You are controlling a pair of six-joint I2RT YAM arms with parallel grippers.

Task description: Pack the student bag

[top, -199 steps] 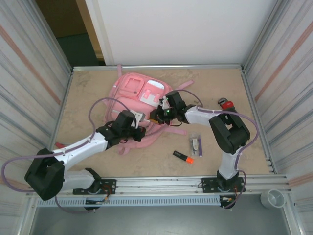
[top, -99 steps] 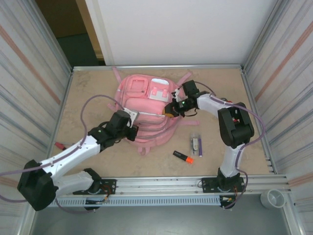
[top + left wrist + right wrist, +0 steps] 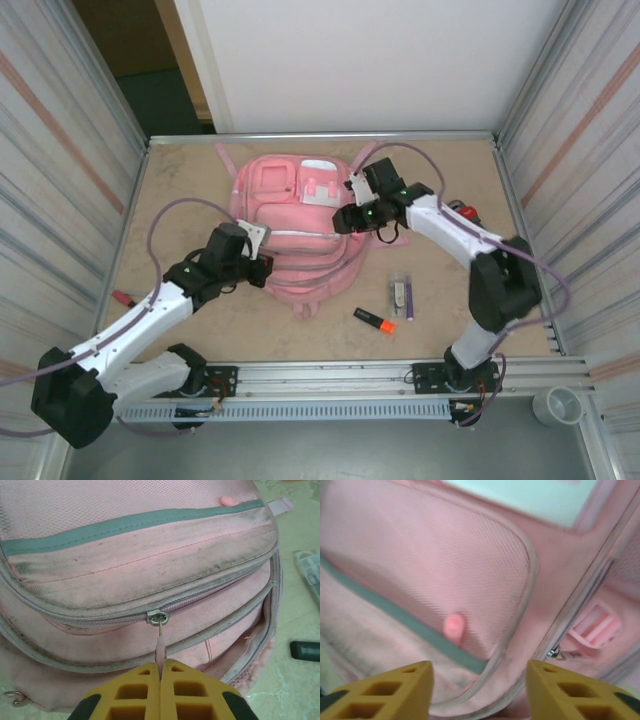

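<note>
The student bag [image 3: 295,215], a big pink backpack, lies flat in the middle of the table. My left gripper [image 3: 262,270] is at its near left edge, shut on the pink zip pull [image 3: 160,647] of a front pocket; the slider [image 3: 157,616] sits just beyond the yellow fingertips [image 3: 140,680]. In the left wrist view the gripper [image 3: 160,667] faces the bag [image 3: 130,545], whose compartment below gapes at the right. My right gripper [image 3: 347,221] hovers over the bag's right side, open and holding nothing. In its wrist view the gripper [image 3: 480,680] spans pink fabric [image 3: 420,555] with a small pink tab [image 3: 454,626].
An orange and black highlighter [image 3: 375,321] and a clear case [image 3: 402,295] lie right of the bag, near the front. A red and black object [image 3: 462,212] sits by the right arm. A small red item [image 3: 122,297] lies at the left edge. Metal walls enclose the table.
The bag has shifted slightly. My right gripper has opened and let go of it. My left gripper has kept its hold and moved left.
</note>
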